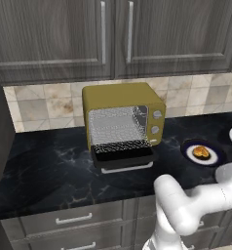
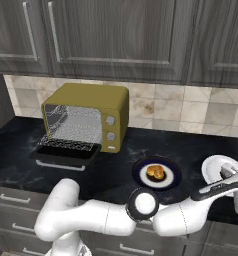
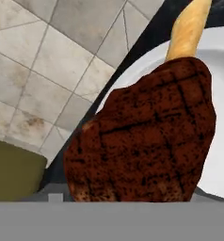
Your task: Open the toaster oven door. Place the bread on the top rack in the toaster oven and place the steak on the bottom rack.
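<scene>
Steak (image 3: pixel 144 136) close before tool, on white plate (image 3: pixel 217 117).

Toaster oven (image 1: pixel 123 105) on counter, toaster oven door (image 1: pixel 123 157) dropped open, steak (image 3: pixel 142 136) on plate.

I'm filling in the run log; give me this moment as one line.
toaster oven door: open, folded down | bread: on dark-rimmed plate | steak: on white plate, close before the hand camera

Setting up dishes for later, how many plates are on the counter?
2: a dark-rimmed plate holding the bread right of the toaster oven, and a white plate further right, partly hidden by the arm.
</scene>
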